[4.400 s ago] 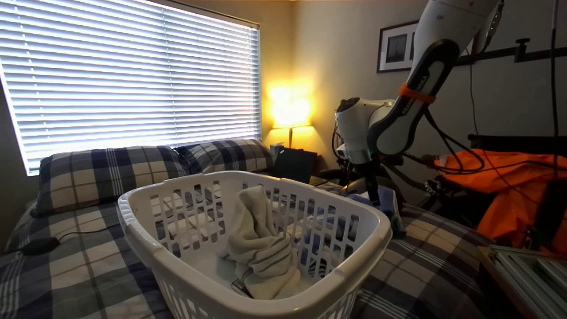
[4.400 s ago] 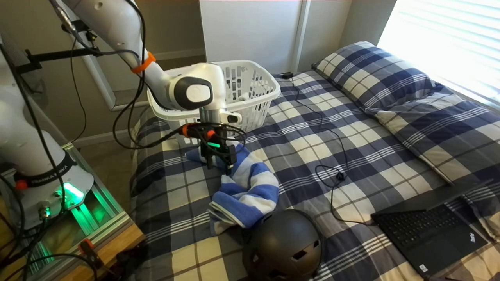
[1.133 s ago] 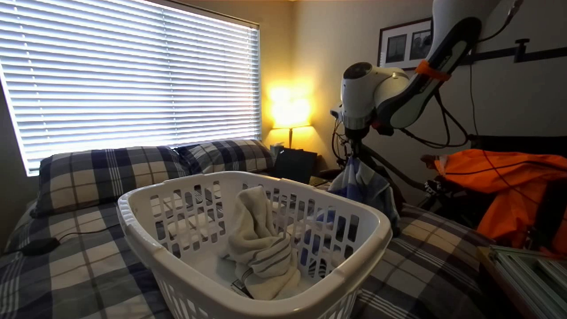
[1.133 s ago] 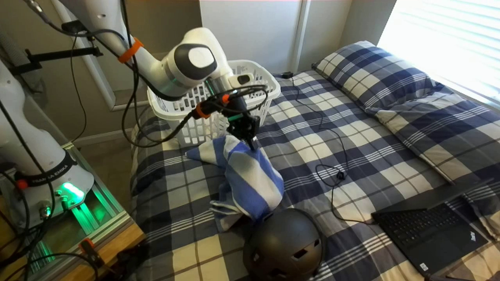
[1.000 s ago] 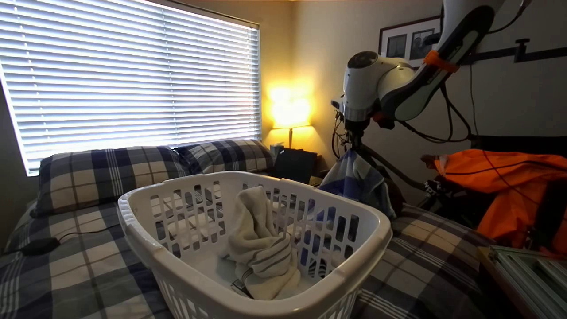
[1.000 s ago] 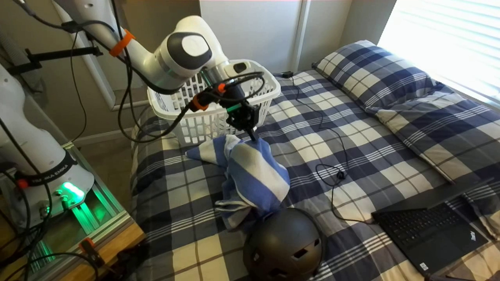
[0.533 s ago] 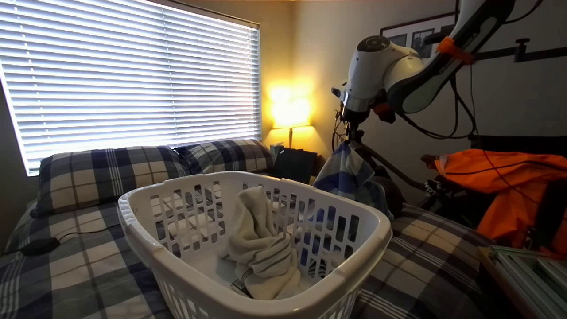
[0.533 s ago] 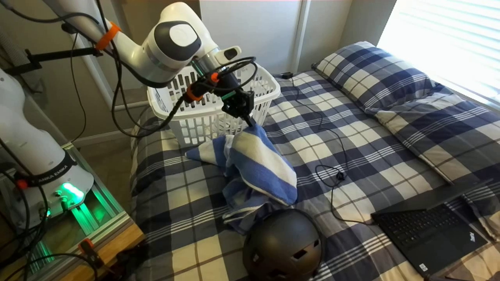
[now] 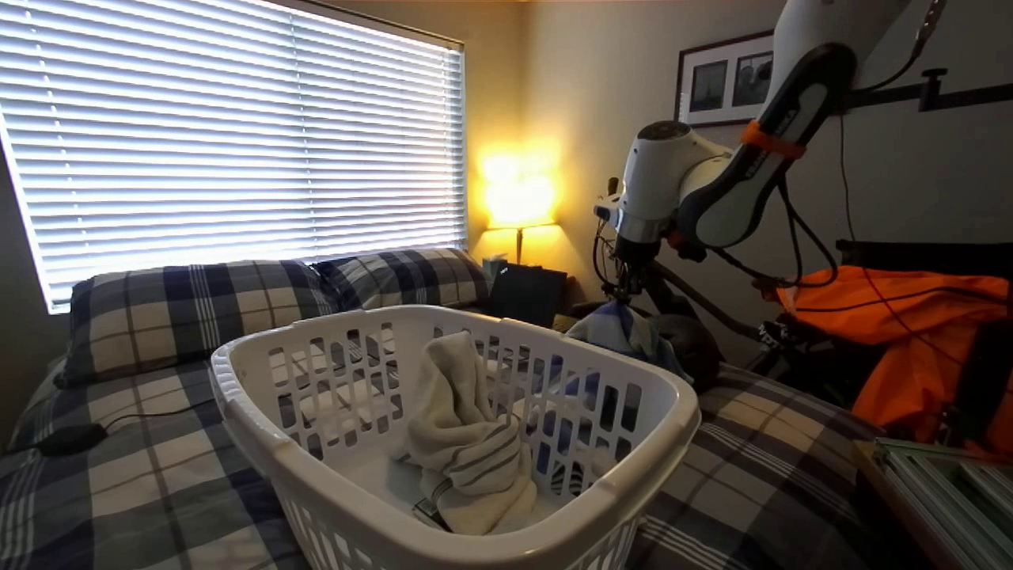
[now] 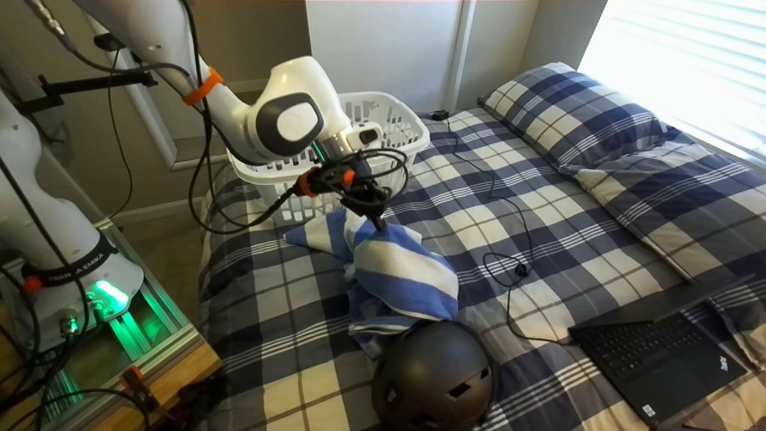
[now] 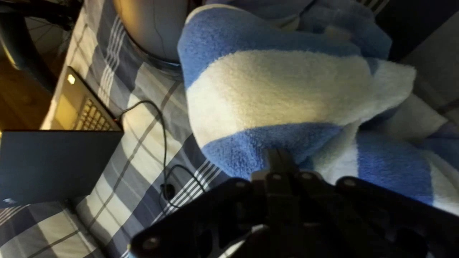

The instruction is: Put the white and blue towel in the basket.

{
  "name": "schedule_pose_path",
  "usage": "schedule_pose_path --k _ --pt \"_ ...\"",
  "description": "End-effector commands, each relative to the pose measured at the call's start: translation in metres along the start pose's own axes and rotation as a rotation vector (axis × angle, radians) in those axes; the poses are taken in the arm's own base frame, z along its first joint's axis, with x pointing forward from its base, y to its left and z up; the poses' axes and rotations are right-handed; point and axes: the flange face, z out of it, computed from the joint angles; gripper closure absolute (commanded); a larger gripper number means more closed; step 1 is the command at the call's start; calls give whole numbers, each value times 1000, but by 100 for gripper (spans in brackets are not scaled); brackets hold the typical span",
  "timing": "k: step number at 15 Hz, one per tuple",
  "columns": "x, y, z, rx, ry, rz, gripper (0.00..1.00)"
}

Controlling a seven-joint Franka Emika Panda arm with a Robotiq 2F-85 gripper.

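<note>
The white and blue towel (image 10: 407, 272) lies bunched on the bed outside the basket, its top pulled to a low peak. My gripper (image 10: 382, 226) is shut on that peak, from above and tilted. In the wrist view the closed fingertips of the gripper (image 11: 280, 152) press together at a blue stripe of the towel (image 11: 279, 86); the pinched cloth itself is hardly visible. A white slotted laundry basket (image 9: 241, 404) stands beside the towel, with a cream grey-striped cloth (image 9: 475, 451) inside. In an exterior view the basket wall partly hides the towel (image 9: 613, 328).
A dark helmet (image 10: 434, 377) touches the towel's near end. An open laptop (image 10: 664, 365) and its black cord (image 10: 508, 287) lie on the plaid bed, with pillows (image 10: 574, 117) behind. The basket's raised rim (image 10: 257, 173) stands behind and below the arm.
Over four seconds ago the gripper stood open over the towel; it has since taken hold. In the last second the towel rose, then came lower again, its loose part shifting beside the helmet.
</note>
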Motion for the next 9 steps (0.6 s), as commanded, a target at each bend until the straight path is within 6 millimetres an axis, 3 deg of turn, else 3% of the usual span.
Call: schedule_pose_path --k 1,2,3,5,9 --pt "3 -9 53 107 7 -15 100" --pt "3 -12 65 145 0 -9 100" --pt "4 -12 74 176 -3 -5 74" --pt "8 -8 88 221 4 6 68" --pt "17 4 109 251 45 -3 40"
